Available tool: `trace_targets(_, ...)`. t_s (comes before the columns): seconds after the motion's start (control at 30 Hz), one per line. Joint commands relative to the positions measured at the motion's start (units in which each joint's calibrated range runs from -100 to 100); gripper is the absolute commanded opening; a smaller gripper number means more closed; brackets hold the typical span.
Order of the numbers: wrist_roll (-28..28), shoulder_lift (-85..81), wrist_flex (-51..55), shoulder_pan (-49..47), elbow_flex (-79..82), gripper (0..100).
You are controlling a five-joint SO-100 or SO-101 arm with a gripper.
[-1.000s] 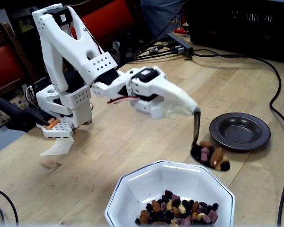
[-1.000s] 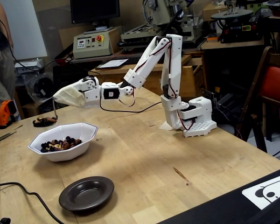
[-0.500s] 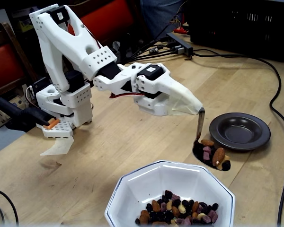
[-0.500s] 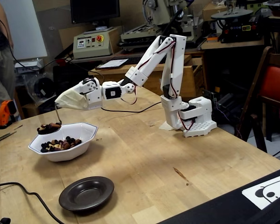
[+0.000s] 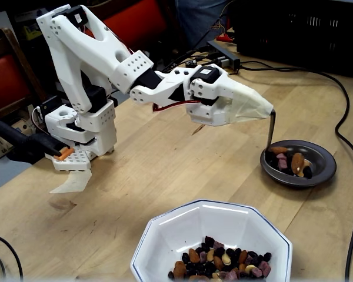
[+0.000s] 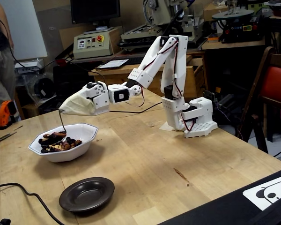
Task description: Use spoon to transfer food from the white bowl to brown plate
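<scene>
My gripper (image 5: 269,110), wrapped in a white cover, is shut on the thin handle of the silver spoon (image 5: 271,132). The spoon hangs down from it, carrying nuts and dried fruit (image 5: 289,161). In one fixed view this load sits over the brown plate (image 5: 323,154). In the other fixed view the gripper (image 6: 62,110) and spoon (image 6: 62,123) line up with the left part of the white bowl (image 6: 70,152), and the brown plate (image 6: 86,193) lies apart in front. The white bowl (image 5: 182,232) holds more food (image 5: 220,263) at its near side.
The arm's base (image 5: 76,147) stands at the table's left. A black cable (image 5: 347,117) runs along the right edge past the plate. Another cable (image 6: 23,187) lies left of the plate. A black crate (image 5: 306,29) and red chairs stand beyond the table.
The arm has swung the loaded spoon to the right, from the table beside the bowl to over the brown plate in one fixed view. In the other view it moved lower and rightwards.
</scene>
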Motion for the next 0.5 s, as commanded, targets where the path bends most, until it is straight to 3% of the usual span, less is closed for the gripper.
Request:
trace_targets(0.0,0.1,-3.9,-0.3,-3.1,-2.3,3)
trace_targets(0.47,0.1,-3.9,-0.5,-10.5,-2.3,3)
